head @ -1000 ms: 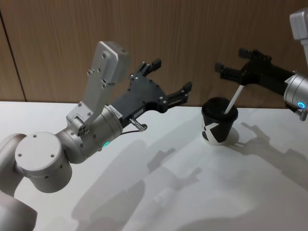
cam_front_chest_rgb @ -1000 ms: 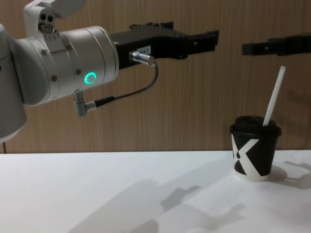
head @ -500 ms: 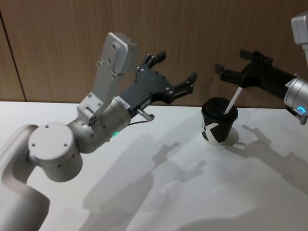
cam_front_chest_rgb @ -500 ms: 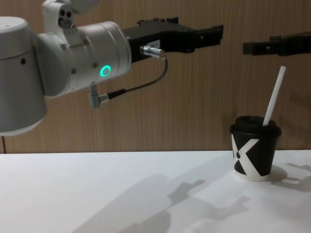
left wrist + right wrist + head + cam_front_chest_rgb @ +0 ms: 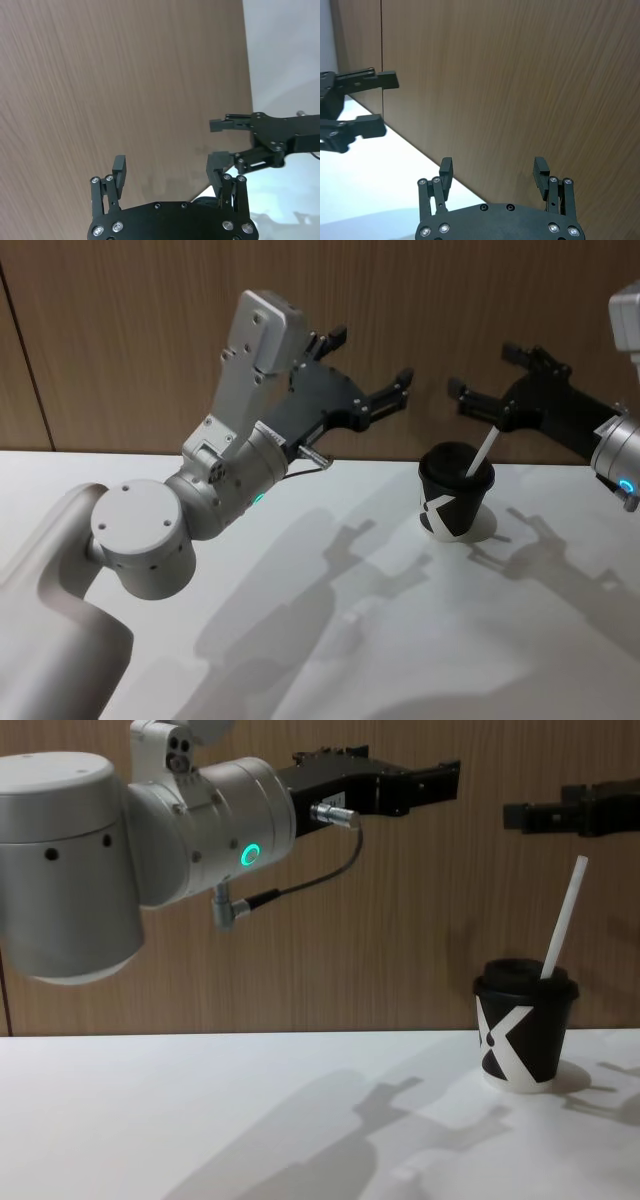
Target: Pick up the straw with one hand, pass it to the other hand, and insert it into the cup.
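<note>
Straw (image 5: 563, 917), thin, white and tubular, stood slanted through the lid of the black paper cup (image 5: 525, 1037) near the white surface's (image 5: 250, 1120) far right edge, apparently inserted. Right pincer (image 5: 487, 398) hung spread just above it; left pincer (image 5: 366, 372) hung raised nearby, spread and empty.

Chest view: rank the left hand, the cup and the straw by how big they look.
1. Left hand, though nearness to the camera may inflate it.
2. Cup.
3. Straw: long but thinnest.

white table (image 5: 330, 640) | brown wood-grain wall (image 5: 130, 330) behind | shadows on tabletop
</note>
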You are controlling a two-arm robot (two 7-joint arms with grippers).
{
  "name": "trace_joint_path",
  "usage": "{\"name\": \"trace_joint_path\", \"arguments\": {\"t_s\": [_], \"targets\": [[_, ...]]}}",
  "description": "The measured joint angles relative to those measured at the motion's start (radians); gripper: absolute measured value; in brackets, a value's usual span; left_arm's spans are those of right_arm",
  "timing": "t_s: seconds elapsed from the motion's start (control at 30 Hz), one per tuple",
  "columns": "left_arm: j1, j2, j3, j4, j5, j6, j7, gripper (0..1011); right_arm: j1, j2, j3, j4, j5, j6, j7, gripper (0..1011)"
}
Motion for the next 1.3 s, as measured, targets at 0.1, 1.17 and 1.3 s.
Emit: {"name": "trace_joint_path", "arguments": {"t_s": [0.1, 1.17, 1.3], "targets": [[-0.006, -0.008, 0.000, 0.011, 0.009, -0.005, 0.009, 1003, -0.012, 0.002, 0.002, -0.014, -0.008, -0.013, -0.004, 1001], [-0.033, -0.036, 0.004, 0.063, 0.060, -0.020, 0.010, 1003, -0.060, 0.000, 0.013, -0.070, -0.037, -0.059, 0.018, 1001], [-0.033, -0.036, 0.004, 0.064, 0.062, -0.019, 0.009, 1003, -0.062, 0.000, 0.013, -0.072, -0.038, -0.060, 0.020, 1001]]}}
